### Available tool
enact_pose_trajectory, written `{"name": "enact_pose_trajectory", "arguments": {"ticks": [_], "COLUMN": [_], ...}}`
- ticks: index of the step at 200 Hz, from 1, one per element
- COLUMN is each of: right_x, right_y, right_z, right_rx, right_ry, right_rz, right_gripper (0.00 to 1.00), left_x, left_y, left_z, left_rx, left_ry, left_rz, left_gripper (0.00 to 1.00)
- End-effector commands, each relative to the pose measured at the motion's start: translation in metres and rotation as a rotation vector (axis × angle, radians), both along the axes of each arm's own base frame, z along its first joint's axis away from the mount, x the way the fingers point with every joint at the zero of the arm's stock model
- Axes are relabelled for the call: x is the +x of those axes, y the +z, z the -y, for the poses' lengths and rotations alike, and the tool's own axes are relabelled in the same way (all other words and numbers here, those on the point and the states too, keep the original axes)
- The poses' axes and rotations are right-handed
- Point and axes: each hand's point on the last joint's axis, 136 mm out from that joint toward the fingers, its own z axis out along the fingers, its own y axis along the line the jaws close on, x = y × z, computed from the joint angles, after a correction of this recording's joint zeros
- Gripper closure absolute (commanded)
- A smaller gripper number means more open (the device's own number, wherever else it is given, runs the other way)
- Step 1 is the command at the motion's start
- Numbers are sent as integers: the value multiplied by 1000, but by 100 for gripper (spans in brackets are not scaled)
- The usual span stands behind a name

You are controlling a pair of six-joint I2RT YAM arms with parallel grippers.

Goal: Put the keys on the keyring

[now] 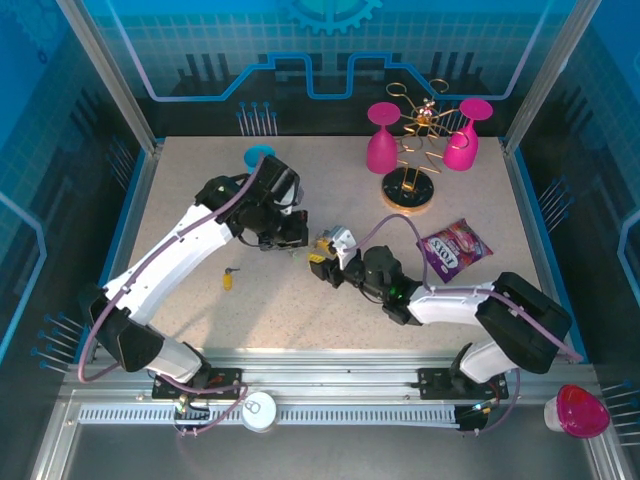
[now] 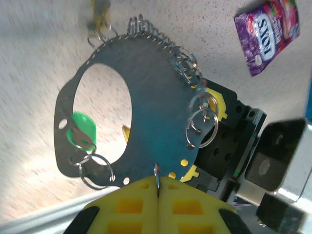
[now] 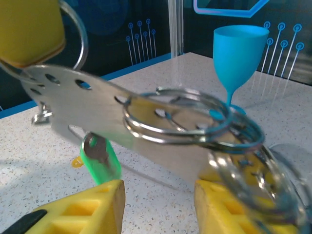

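At the bottom of my left wrist view, the left gripper (image 2: 157,187) has its 2 yellow fingers pressed together on the edge of the keyring (image 2: 161,97), holding it up off the table (image 2: 39,58). The keyring is a flat grey plate with 1 big hole and many small wire loops along its rim. 1 green key (image 2: 81,130) hangs from a loop on it.

Just beside it is the right gripper (image 3: 158,200). Its 2 fingers are apart, with the keyring's rim and a bunch of loops right above them. I cannot tell if they touch it.

1 yellow key (image 1: 228,280) lies on the table, well apart from the keyring, on the left side.

Farther out I see a purple candy bag (image 1: 452,248), a blue goblet (image 1: 260,155) and 2 pink goblets (image 1: 382,140) hanging on a gold rack (image 1: 408,190).
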Motion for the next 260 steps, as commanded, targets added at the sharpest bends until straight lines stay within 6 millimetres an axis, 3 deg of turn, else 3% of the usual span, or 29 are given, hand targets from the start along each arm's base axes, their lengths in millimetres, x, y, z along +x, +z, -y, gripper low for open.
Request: {"name": "enact_pose_trajectory", "arguments": {"ticks": [1, 43, 89, 111, 154, 260], "right_x": [-8, -43, -77, -79, -60, -62], "right_y": [20, 14, 21, 24, 24, 29], "right_z": [8, 22, 12, 7, 12, -10], "right_rx": [11, -79, -142, -178, -238, -187], "right_ry": [29, 142, 280, 278, 167, 232], "right_rz": [109, 230, 332, 382, 407, 431], "right_gripper": [58, 61, 69, 73, 78, 75], "left_x": [-31, -33, -35, -38, -42, -45], "left_y": [-7, -23, -29, -30, -29, -32], "left_z": [15, 19, 19, 19, 18, 22], "left_rx": [-170, -292, -313, -316, -316, -357], "left_ry": [178, 343, 382, 397, 409, 434], "left_rz": [-335, -487, -536, -569, -589, -641], "left_gripper": [100, 100, 100, 100, 100, 100]}}
